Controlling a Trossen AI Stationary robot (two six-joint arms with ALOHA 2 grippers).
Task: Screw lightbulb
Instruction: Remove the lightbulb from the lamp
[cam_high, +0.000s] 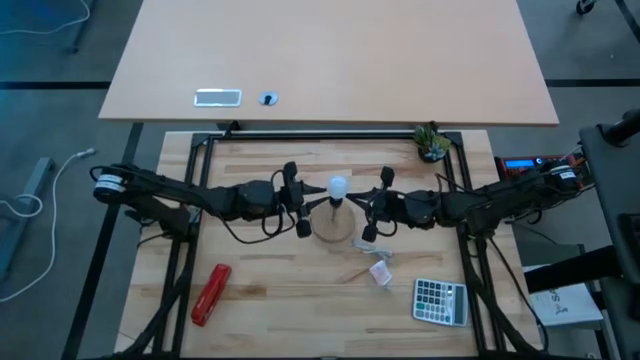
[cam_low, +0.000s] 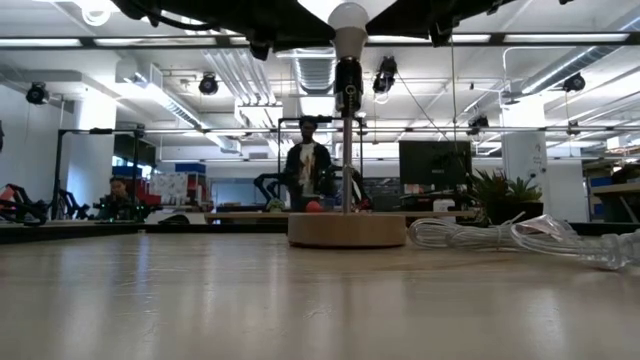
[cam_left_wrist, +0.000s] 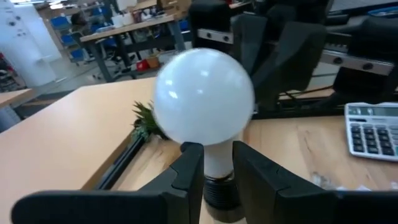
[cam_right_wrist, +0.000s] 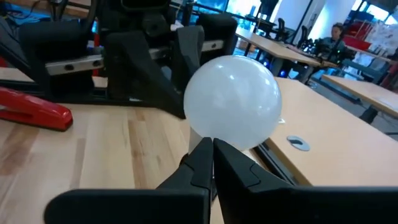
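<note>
Lightbulb (cam_high: 337, 185) is sitting upright at the top of a thin lamp stem (cam_low: 347, 150), its narrow neck going down into a dark socket (cam_low: 347, 85), and the stem is standing on a round wooden base (cam_low: 347, 230) near the middle of the slatted wooden table (cam_high: 280, 290). Left gripper (cam_left_wrist: 217, 165) is reaching in from the left side, and its two dark fingers (cam_left_wrist: 189, 165) are slightly apart in front of the bulb's neck just under the white globe. Right gripper (cam_right_wrist: 212, 155) is hovering just beside the bulb on the opposite side, its fingers pressed together with nothing between them; whether the tips are touching the glass is not clear. Both arms are lying nearly level across the table, meeting at the lamp. A crumpled clear wrapper (cam_low: 520, 238) is lying beside the base, a calculator (cam_high: 440, 300) is resting toward the near right corner, a red stapler (cam_high: 211, 294) is lying toward the near left, and a small green plant (cam_high: 432, 142) is standing at the far right edge. In the low view, a person (cam_low: 307, 165) is standing in the room well behind the lamp
</note>
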